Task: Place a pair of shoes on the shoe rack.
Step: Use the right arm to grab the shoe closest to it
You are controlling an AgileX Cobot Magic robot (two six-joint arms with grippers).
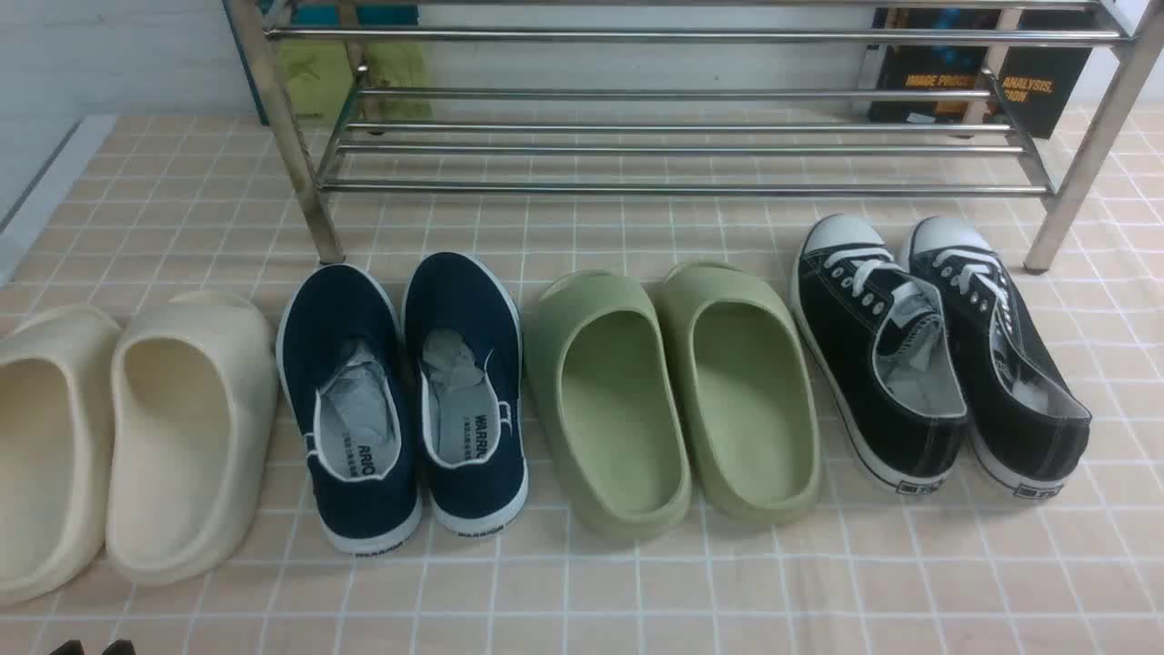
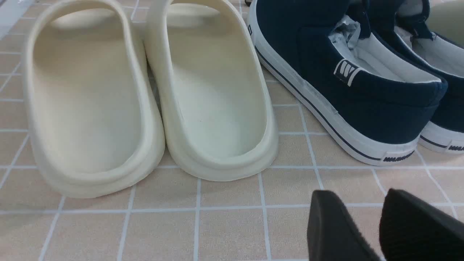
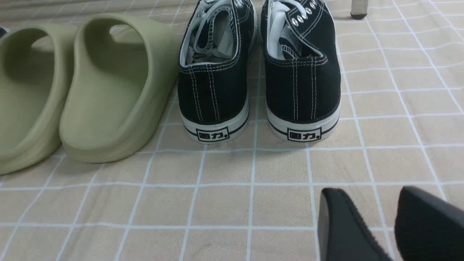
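Black sneakers (image 1: 946,400) sit side by side on the table (image 1: 637,591), far right of the shoe row. Toes point at the rack (image 1: 682,188), close to its right front leg, not on it. Green slippers (image 1: 677,409) are just beside them on the left. My right fingers (image 3: 337,224) hang behind the heels, not touching, spread and empty. My left fingers (image 2: 326,224) are also spread, holding nothing, near the cream slippers (image 2: 214,108) and navy shoes (image 2: 344,90).
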